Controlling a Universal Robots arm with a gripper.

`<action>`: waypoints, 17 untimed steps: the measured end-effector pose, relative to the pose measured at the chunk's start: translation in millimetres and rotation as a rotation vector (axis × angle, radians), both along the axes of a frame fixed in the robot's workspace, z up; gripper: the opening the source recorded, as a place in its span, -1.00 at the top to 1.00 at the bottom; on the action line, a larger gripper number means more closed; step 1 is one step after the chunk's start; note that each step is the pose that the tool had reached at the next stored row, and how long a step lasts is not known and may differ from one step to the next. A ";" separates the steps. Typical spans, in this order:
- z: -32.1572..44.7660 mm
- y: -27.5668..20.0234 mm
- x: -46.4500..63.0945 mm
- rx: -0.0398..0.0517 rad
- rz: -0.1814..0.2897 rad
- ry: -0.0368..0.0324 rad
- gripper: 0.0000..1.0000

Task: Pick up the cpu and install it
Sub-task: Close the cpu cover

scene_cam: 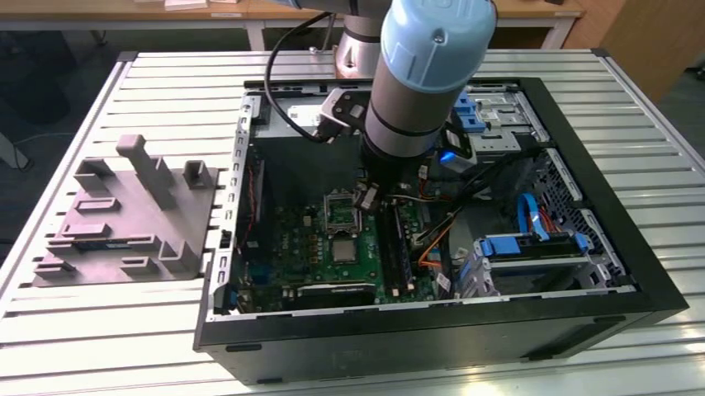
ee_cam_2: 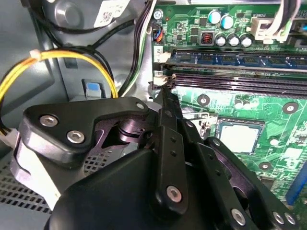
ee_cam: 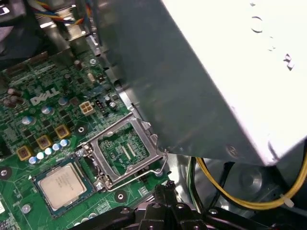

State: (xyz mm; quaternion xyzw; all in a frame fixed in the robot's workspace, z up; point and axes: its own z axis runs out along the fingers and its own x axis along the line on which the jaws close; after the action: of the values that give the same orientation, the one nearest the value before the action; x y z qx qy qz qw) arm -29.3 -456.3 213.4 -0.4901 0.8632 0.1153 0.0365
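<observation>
CPU already sitting in socket, load frame still flipped open. Pincer pinched shut, empty, hovering close; could clip that frame.

- The cpu is a small, flat, square chip with a pale silvery-grey metal top that carries faint print.
- It lies flat and level in its socket on the green motherboard, beside the raised metal load frame.
- In the second wrist view the cpu shows as a pale square.
- In the exterior view it sits mid-board.
</observation>
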 end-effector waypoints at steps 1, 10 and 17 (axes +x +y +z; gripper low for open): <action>-0.1 0.1 -0.1 0.0000 0.009 0.0000 0.79; -5.0 2.5 0.0 0.0116 0.011 -0.0001 0.79; -7.5 6.0 -0.9 0.0174 0.011 -0.0002 0.79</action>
State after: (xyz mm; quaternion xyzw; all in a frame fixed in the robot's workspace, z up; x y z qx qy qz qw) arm -30.2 -450.3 205.9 -0.4946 0.8594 0.1230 0.0402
